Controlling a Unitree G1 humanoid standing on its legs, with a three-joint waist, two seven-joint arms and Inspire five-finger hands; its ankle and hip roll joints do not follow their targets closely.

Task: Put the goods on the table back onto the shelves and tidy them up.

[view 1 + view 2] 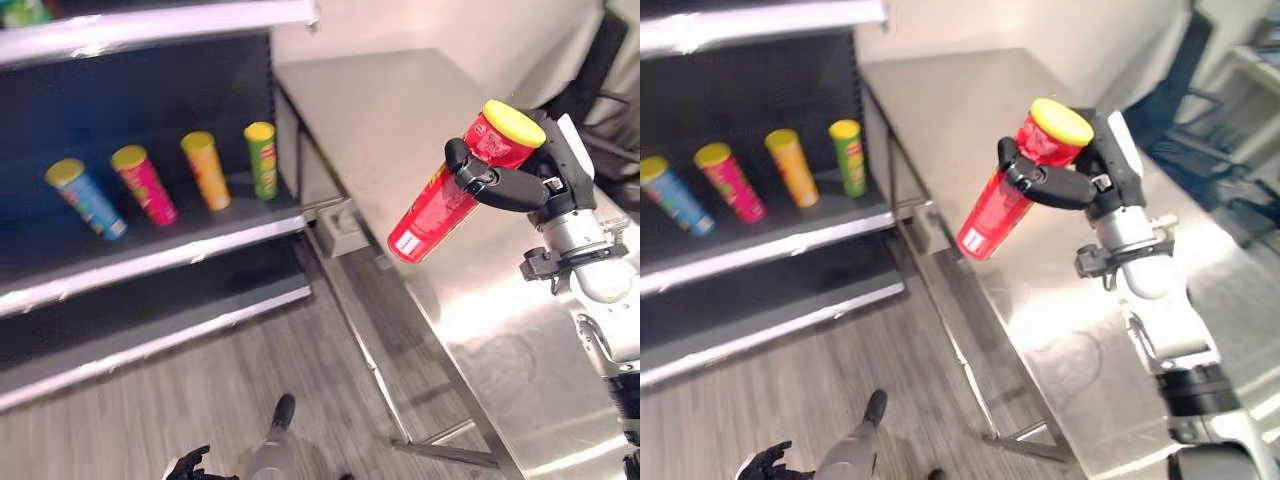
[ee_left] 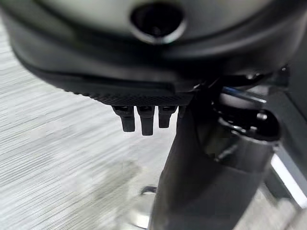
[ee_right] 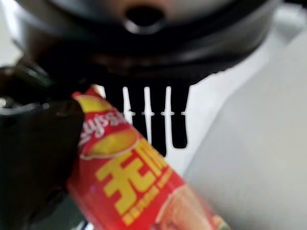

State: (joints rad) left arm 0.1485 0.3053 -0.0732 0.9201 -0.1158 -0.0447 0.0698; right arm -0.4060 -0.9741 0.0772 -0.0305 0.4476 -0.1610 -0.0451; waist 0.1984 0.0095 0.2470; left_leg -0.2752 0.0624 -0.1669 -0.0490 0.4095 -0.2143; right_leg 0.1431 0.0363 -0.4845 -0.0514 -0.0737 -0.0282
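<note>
Right robot hand (image 1: 520, 180) curled round tilted red can (image 1: 445, 200) above table (image 1: 400, 110)

Tall red cylindrical snack can with a yellow lid (image 3: 139, 191) — lid and base cut off in the right wrist view, print blurred. Dark left hand (image 1: 190, 465) — cropped by the lower edge, finger posture unreadable. Green item on the top grey metal shelf (image 1: 22, 10) — cropped, unidentifiable.

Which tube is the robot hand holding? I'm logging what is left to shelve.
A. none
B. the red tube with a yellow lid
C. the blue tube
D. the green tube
B: the right robot hand is curled round the red tube, held tilted above the table.
</note>
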